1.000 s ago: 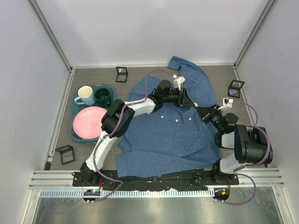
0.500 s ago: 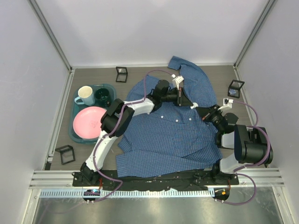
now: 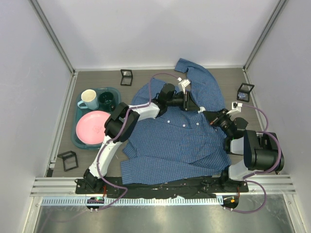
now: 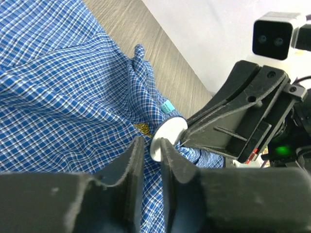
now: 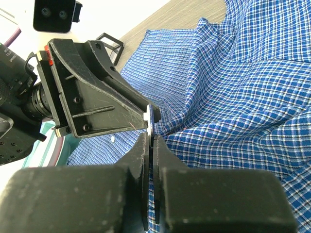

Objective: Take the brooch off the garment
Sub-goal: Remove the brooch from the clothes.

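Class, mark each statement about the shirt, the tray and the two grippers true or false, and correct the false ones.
1. The shirt is blue and checked. True.
2. The pink plate lies on the shirt. False: it lies in the tray beside the shirt.
3. The left gripper and right gripper meet tip to tip at a small white disc. True.
4. The right gripper is wide open. False: it is shut.
5. A white mug stands in the tray. True.

This is a robot test cell in a lab. Plain white panels (image 3: 146, 29) on aluminium posts (image 3: 52, 36) box in a wood-grain worktop (image 3: 97, 80). The left arm (image 3: 106, 153) and right arm (image 3: 260, 153) are bolted to a metal rail (image 3: 160, 188) at the near edge (purple cables (image 3: 150, 88) looping off them). Small black framed stands (image 3: 126, 76) sit near the corners.
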Available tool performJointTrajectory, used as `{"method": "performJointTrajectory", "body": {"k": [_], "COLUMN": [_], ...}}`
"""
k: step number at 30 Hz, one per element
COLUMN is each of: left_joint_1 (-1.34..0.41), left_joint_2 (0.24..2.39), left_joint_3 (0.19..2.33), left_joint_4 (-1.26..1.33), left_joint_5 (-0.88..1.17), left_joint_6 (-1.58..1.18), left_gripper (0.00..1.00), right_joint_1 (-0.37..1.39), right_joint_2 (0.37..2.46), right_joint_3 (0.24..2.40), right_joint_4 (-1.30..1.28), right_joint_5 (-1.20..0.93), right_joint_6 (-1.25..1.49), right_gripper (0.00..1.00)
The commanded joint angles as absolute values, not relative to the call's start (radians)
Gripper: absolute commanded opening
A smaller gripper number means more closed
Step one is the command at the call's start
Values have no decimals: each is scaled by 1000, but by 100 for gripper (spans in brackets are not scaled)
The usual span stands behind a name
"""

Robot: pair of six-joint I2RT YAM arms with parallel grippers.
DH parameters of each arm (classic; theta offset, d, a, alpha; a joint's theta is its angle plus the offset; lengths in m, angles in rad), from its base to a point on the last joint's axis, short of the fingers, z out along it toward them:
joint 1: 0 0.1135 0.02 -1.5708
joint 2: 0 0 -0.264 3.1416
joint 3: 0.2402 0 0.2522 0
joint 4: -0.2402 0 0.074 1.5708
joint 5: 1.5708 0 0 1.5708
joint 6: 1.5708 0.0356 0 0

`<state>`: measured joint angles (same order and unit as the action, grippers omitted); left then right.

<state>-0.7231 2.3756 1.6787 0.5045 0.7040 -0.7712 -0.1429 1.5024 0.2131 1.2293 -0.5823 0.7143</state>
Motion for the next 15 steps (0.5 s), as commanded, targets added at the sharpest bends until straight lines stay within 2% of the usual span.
{"method": "performJointTrajectory", "body": {"k": [1,6,10,14,15], "left_joint_1": [-719,-732,-738,-738,-738], "left_joint_2": [2321,2310,2333,2355,2358], "left_joint_3": [1692,1681,1695,1720,1721], "left_joint_4": [548,558,580,600,609], "left_joint_5": [726,726,755,802,804], "left_joint_6": [-732,-689,-702,-729,-742], "left_gripper": [18,14,30,37,35], "right_joint_1": [-137,-137,-137,-137,-137], "right_joint_2": [1496,1499,1502,1502,1503], "right_joint_3": [213,215,215,213,215], "right_joint_4": [1350,1351,1358,1361,1361], "right_joint_5": [-609,-620,-624,-630,-630], "right_joint_6": [732,736,741,741,742], "right_gripper": [1,1,1,1,1]}}
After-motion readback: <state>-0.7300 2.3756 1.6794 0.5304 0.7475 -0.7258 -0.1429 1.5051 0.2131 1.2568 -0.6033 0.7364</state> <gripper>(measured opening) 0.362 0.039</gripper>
